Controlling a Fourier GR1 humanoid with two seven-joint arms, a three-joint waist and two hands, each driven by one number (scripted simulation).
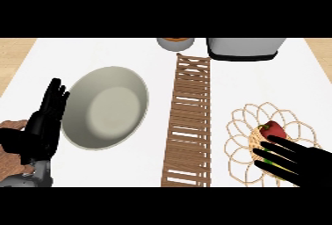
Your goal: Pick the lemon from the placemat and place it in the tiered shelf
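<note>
Reaching right hand (292, 160) fingers spread over red pepper (273, 129), left hand (45, 123) upright

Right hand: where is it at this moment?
In the head view the right hand is at the lower right, fingers straight, over the woven placemat, just below a red item lying on it and right of the wooden slatted shelf.

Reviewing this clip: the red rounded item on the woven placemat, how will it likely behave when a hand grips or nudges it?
The red item looks rounded and glossy, so it may slip or roll on the openwork placemat if nudged. It seems small beside the right hand, so probably light. It looks solid, likely keeping its shape.
</note>
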